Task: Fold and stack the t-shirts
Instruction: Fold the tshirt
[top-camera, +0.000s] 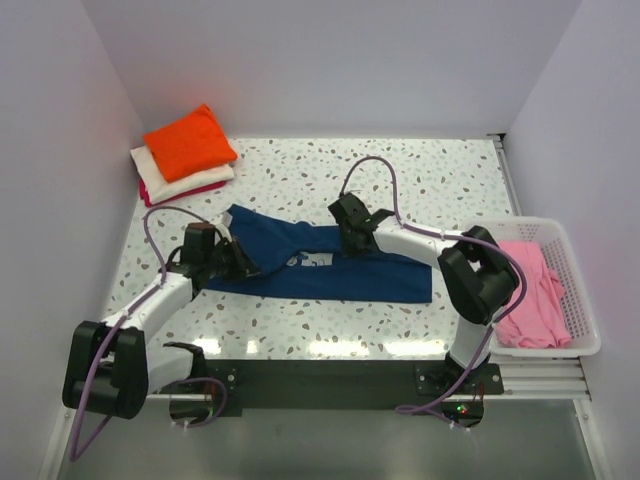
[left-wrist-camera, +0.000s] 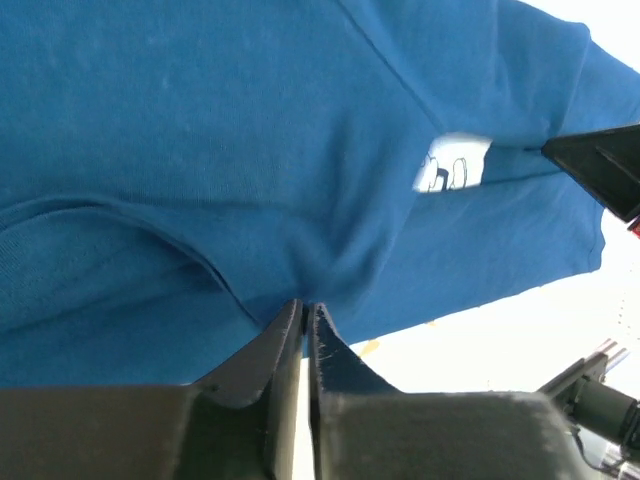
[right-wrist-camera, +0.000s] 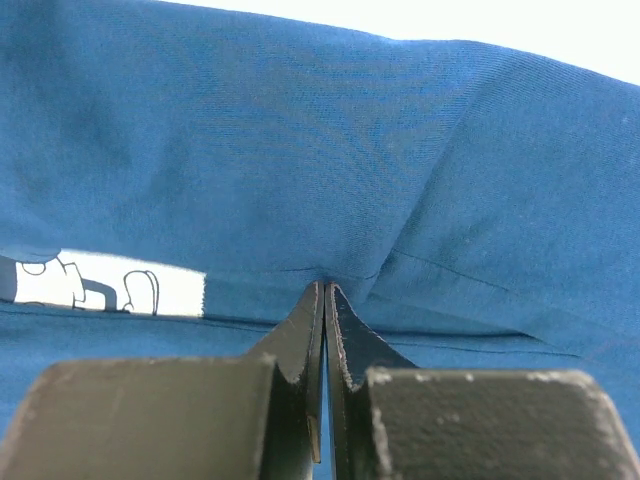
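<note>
The navy blue t-shirt (top-camera: 320, 265) lies partly folded across the middle of the table, its pale chest print (top-camera: 318, 259) showing. My left gripper (top-camera: 238, 262) is shut on the shirt's left part, pinching cloth (left-wrist-camera: 300, 250). My right gripper (top-camera: 352, 243) is shut on the inner edge of the shirt's folded-over layer near the middle (right-wrist-camera: 330, 230). The print also shows in the left wrist view (left-wrist-camera: 452, 165) and the right wrist view (right-wrist-camera: 100, 282). A folded stack sits at the back left: orange (top-camera: 190, 140) on cream (top-camera: 180, 178) on magenta (top-camera: 175, 195). Pink shirts (top-camera: 530, 290) lie in the basket.
The white slotted basket (top-camera: 585, 300) stands at the right table edge. White walls close in the left, back and right sides. A black rail (top-camera: 320, 375) runs along the near edge between the arm bases.
</note>
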